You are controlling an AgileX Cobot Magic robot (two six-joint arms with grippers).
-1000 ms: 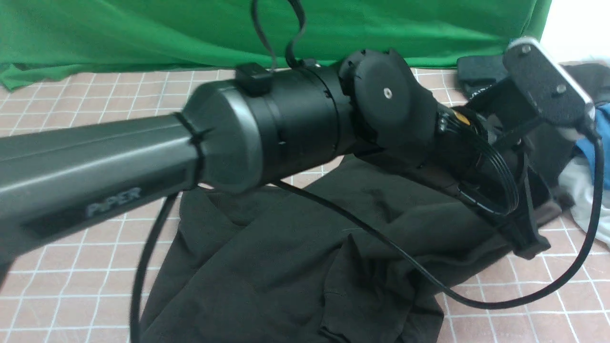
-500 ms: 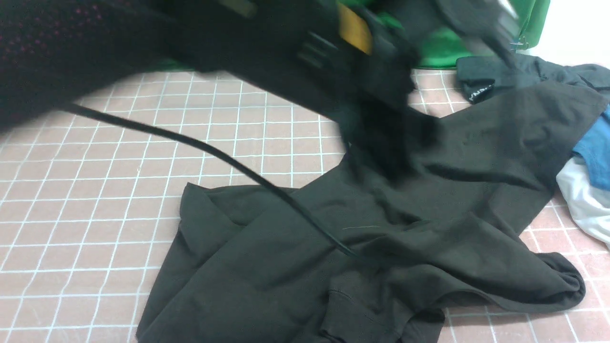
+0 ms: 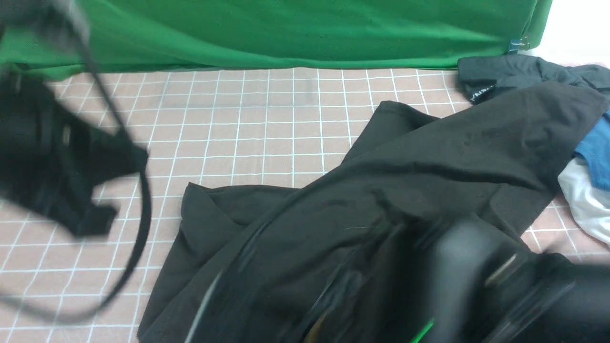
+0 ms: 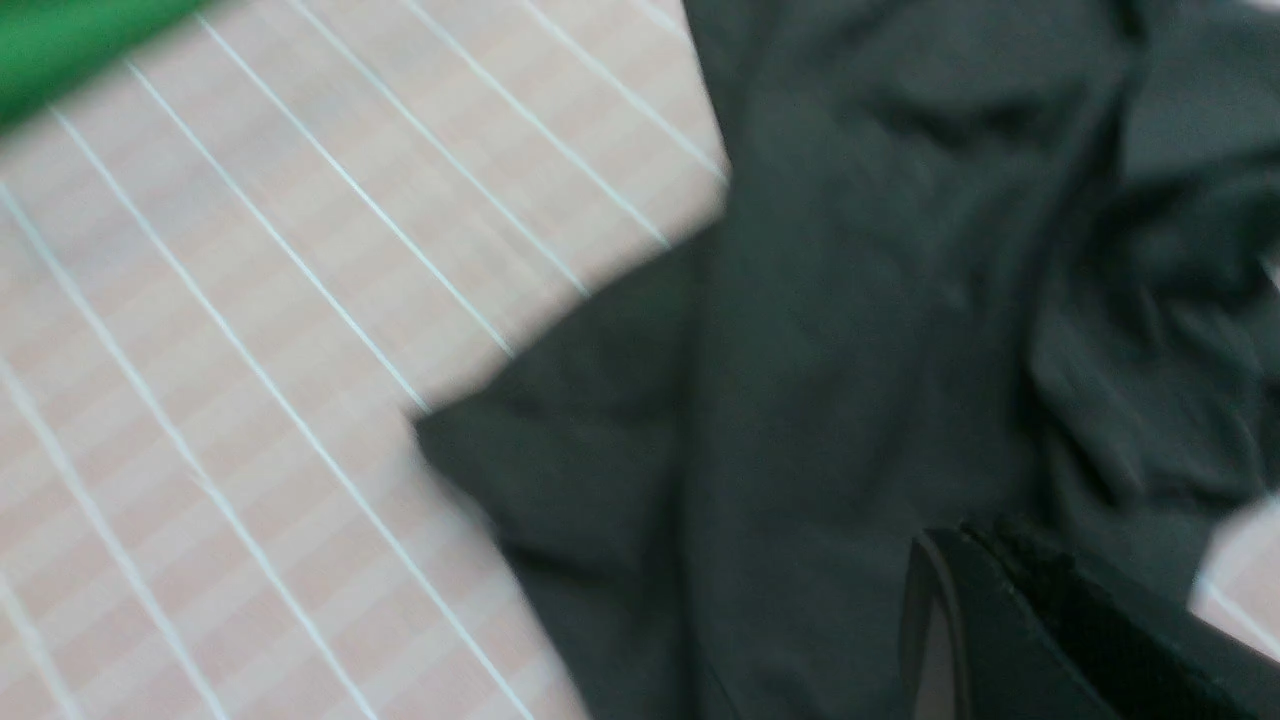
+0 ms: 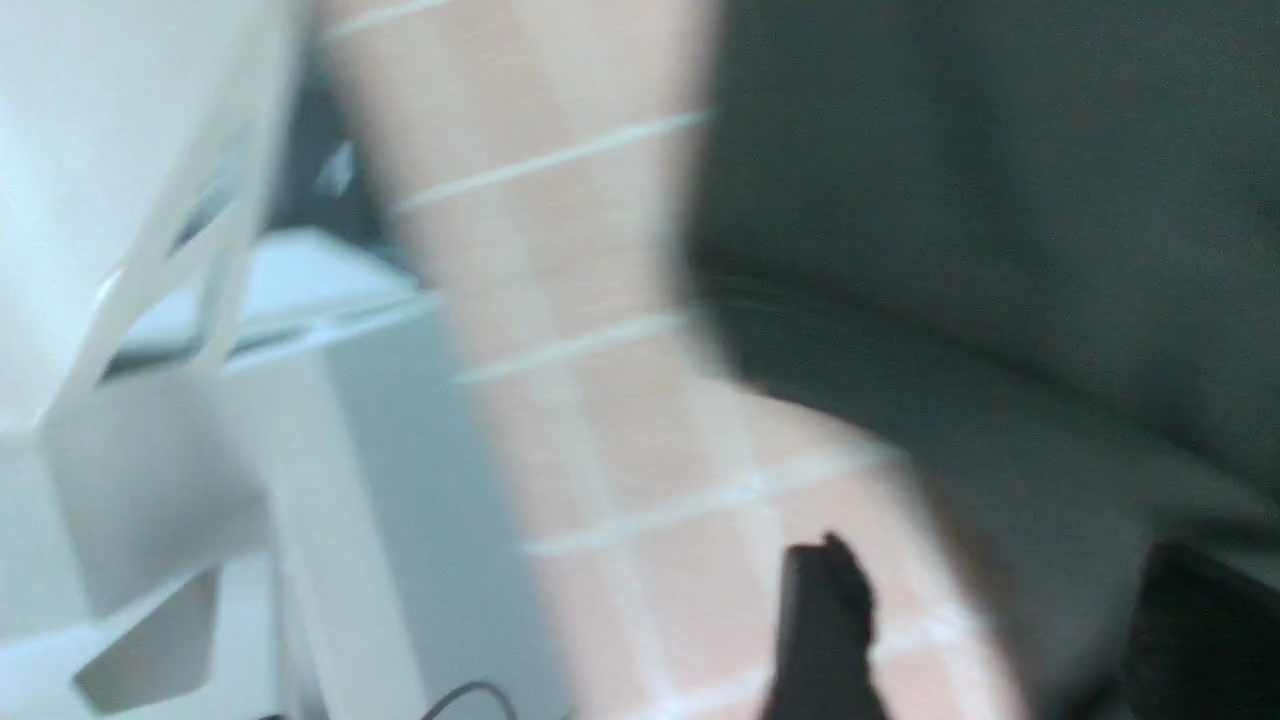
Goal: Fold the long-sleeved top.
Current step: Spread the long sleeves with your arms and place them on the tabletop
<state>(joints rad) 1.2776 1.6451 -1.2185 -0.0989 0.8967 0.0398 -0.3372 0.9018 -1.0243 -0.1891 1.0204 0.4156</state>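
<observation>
Front: black long-sleeved top (image 3: 405,181) heaped on checked cloth (image 3: 238,119), off to the right of the blurred left arm (image 3: 57,152) and partly beneath the blurred right arm (image 3: 476,276).

Left wrist: left gripper (image 4: 1000,570) pressed together, nothing seen in its grip, top ahead of its tips.

Right wrist: right gripper (image 5: 1010,640) spread wide, one finger (image 5: 820,630) over bare cloth, the other over the top's edge. Contact lost in blur.

A robotics test bench is showing itself — a wrinkled green fabric backdrop (image 3: 286,33) is hanging behind a pink cloth gridded with white lines (image 3: 248,124), a heap of dark grey, blue and white garments (image 3: 591,157) is lying at its right edge, and a blurred black robot arm (image 3: 47,152) is trailing a black cable (image 3: 143,209).
</observation>
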